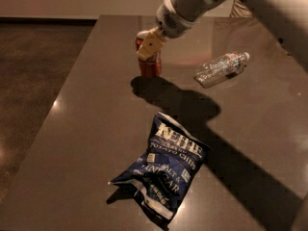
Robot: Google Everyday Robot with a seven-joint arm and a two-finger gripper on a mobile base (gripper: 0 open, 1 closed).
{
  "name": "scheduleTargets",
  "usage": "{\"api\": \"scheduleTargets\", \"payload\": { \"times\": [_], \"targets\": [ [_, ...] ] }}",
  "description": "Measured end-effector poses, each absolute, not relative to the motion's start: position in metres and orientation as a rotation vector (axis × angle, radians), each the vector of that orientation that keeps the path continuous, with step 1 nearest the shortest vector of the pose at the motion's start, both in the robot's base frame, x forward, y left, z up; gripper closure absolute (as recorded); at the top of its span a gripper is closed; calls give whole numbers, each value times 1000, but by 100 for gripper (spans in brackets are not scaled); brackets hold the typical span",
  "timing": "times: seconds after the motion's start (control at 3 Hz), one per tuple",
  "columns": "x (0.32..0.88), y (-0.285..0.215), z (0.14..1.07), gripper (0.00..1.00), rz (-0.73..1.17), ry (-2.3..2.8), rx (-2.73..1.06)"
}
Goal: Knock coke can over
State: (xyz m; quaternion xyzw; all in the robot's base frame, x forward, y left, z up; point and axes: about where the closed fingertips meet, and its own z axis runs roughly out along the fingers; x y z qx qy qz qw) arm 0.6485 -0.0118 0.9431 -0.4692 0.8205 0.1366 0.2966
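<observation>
Bench (86, 129): dark, smooth, faintly glossy top; its left edge runs down to bare floor, its far edge lies close behind the can. Robot arm (192, 4): pale, reaching in from the far right corner and throwing a broad shadow across the middle of the bench. Chip bag (163, 170): blue, crumpled, lying flat toward the near edge, well apart from the can. Water bottle (221, 69): clear plastic, on its side toward the far edge, on the right-edge side of the can, apart from it. Coke can (150, 67): red, upright, near the far edge and nearer the left edge than the right; judged light, stiff, thin-walled and slick, narrow at the base, held just off the bench; once set down, a sideways push high on the wall should tip it, no firm hold needed. End effector (148, 46): tan, at the can's top, overlapping its near upper side; clenched. Open room: bare bench on the can's left and near sides; once down the can may roll, and the left edge is unguarded
</observation>
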Motion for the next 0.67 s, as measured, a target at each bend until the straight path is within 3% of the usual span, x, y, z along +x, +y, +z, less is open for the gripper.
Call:
{"api": "scheduleTargets", "payload": {
  "times": [0.67],
  "targets": [
    [615,-49,950,100,203,2231,-1587]
  ]
}}
